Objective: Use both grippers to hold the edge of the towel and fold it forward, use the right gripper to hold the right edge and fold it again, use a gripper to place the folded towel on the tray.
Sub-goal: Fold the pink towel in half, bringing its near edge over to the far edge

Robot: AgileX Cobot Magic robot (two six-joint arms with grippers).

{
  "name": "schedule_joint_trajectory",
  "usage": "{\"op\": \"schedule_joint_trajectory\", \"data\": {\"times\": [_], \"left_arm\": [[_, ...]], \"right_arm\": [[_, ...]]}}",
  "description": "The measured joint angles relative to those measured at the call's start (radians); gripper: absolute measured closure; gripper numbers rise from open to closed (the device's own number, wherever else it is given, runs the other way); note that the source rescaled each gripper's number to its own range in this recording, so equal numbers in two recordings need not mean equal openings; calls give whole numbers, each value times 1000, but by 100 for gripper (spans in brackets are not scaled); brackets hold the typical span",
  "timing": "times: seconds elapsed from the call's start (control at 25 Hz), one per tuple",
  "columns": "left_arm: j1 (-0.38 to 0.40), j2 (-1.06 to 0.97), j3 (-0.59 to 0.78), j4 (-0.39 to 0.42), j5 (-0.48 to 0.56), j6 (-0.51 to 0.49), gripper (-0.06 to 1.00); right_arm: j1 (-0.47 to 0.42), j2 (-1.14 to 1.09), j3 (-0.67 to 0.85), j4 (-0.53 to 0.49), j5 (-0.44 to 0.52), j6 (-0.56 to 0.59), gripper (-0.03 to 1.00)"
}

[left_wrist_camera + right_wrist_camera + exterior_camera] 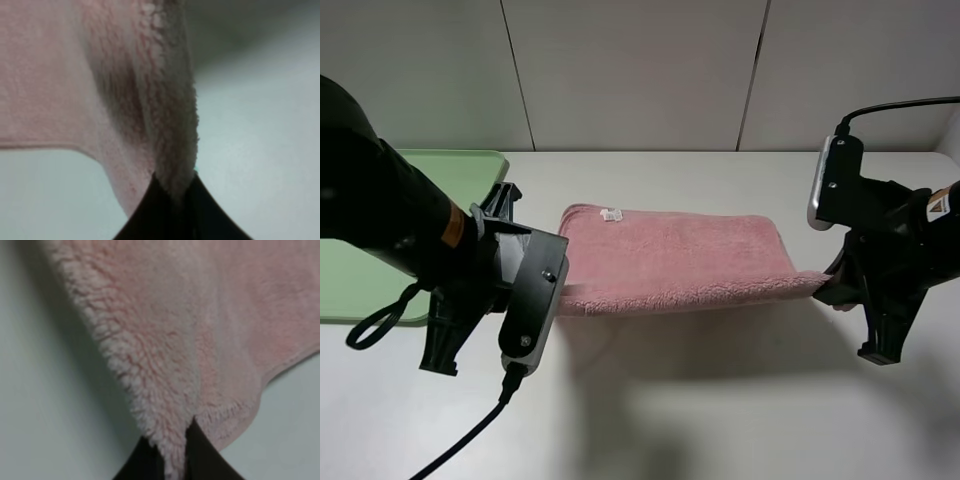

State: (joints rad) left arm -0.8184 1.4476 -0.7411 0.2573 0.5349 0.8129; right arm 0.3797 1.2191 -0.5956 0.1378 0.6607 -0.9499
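Note:
A pink fluffy towel [675, 258] is stretched above the white table between my two grippers, its near edge lifted, its far edge with a small white label resting on the table. My left gripper [511, 301] is shut on the towel's near left corner; the left wrist view shows the pile [165, 115] pinched between the dark fingers [150, 215]. My right gripper [828, 285] is shut on the near right corner; the right wrist view shows the towel [190, 340] clamped between its fingers [200, 455]. A pale green tray [380, 260] lies at the far left, partly hidden by my left arm.
The white table [720, 400] runs from the wall panels at the back to the front of the view. A black cable [470, 435] trails from my left arm over the front left of the table. The towel's shadow lies on the table below it.

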Motion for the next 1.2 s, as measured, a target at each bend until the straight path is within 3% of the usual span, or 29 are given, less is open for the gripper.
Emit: {"op": "schedule_joint_trajectory", "data": {"times": [0.28,0.52,1.2], "left_arm": [[-84,-6,0,43,50,-108,94],[-106,-57,0,47,76,-164,94],[-106,-139,0,54,122,-175,94]], "right_arm": [[0,-114,1,19,94,6,97],[0,-199,2,32,141,14,97],[0,-229,2,48,175,18,97]]}}
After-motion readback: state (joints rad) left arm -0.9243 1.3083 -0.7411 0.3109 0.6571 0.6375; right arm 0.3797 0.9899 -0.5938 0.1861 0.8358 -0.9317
